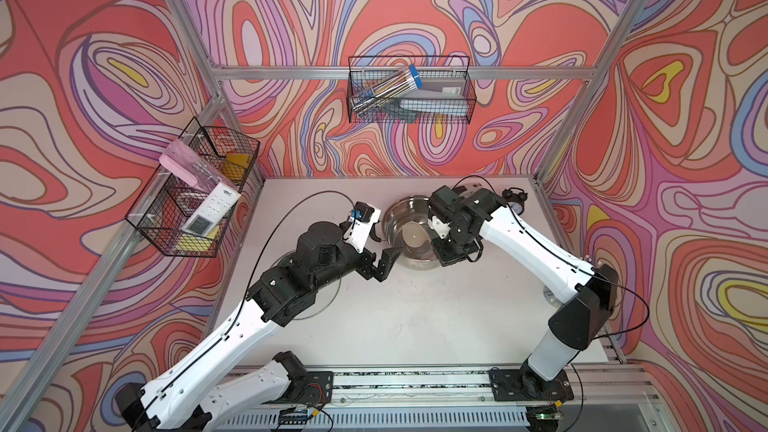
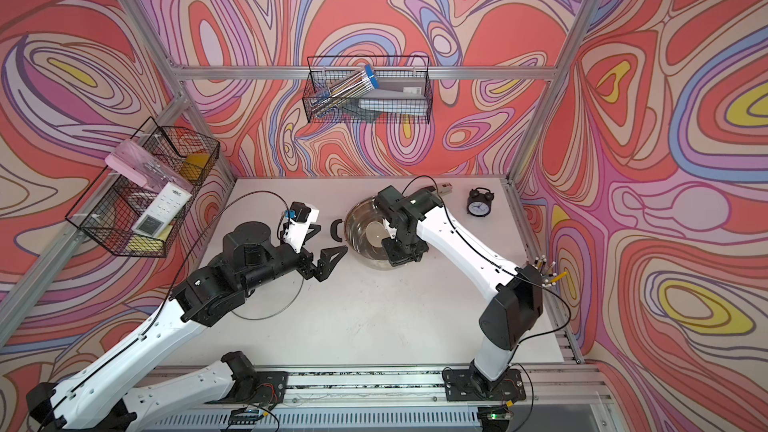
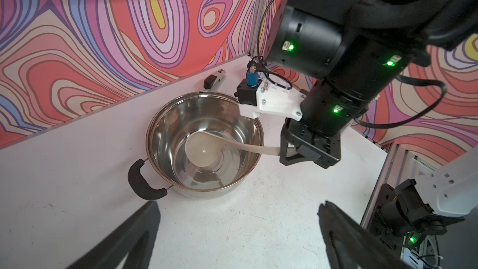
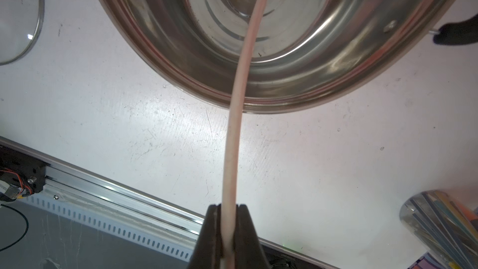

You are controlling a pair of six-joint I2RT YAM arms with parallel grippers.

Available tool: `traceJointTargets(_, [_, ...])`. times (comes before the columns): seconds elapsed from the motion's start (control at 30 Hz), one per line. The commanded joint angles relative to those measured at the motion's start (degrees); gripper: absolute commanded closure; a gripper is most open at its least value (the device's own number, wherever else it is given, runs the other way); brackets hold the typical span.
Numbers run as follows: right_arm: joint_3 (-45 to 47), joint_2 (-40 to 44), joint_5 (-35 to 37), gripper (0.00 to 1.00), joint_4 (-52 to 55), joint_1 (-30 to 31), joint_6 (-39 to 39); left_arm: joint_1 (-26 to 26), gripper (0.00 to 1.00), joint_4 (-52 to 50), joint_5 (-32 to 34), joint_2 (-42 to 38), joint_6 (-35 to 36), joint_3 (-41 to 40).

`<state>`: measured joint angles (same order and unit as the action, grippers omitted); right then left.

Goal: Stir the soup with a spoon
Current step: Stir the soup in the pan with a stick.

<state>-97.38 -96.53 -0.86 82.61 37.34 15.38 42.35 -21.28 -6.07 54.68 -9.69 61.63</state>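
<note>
A shiny steel pot [image 1: 395,211] [image 2: 358,218] with black side handles stands at the back middle of the white table. No soup shows in it. In the left wrist view the cream spoon [image 3: 203,151] has its bowl down at the bottom of the pot [image 3: 181,115]. Its long handle [image 4: 235,125] slants out over the rim. My right gripper [image 4: 229,207] [image 3: 287,152] [image 1: 442,249] is shut on that handle just outside the pot. Left of the pot and near its handle [image 3: 144,185], my left gripper [image 3: 238,205] [image 1: 390,243] [image 2: 330,238] stands open and holds nothing.
A glass lid [image 2: 286,297] [image 4: 20,21] lies on the table under the left arm. At the back right stand a black alarm clock [image 2: 478,201] and a stapler [image 3: 214,78]. A jar of pencils [image 4: 445,226] stands at the right edge. Wire baskets [image 1: 409,89] [image 1: 195,193] hang on the walls.
</note>
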Motion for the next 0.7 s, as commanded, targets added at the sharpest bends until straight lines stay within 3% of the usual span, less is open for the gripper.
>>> traceJointTargets(0.0, [3.27,2.27,3.93,1.0,1.92,0.24,2.23,0.18,0.01,2.22,-0.33,0.6,1.25,0.33])
traceJointTargets(0.2, [5.12,3.76,11.44,1.0,2.67,-0.66,4.98,0.19,0.01,2.43,-0.5,1.12,1.34,0.44])
traceJointTargets(0.67, [-5.6,-7.35,15.8,1.0,-0.03,-4.69,0.96,0.19,0.01,1.74,0.36,-0.25,-0.06,0.06])
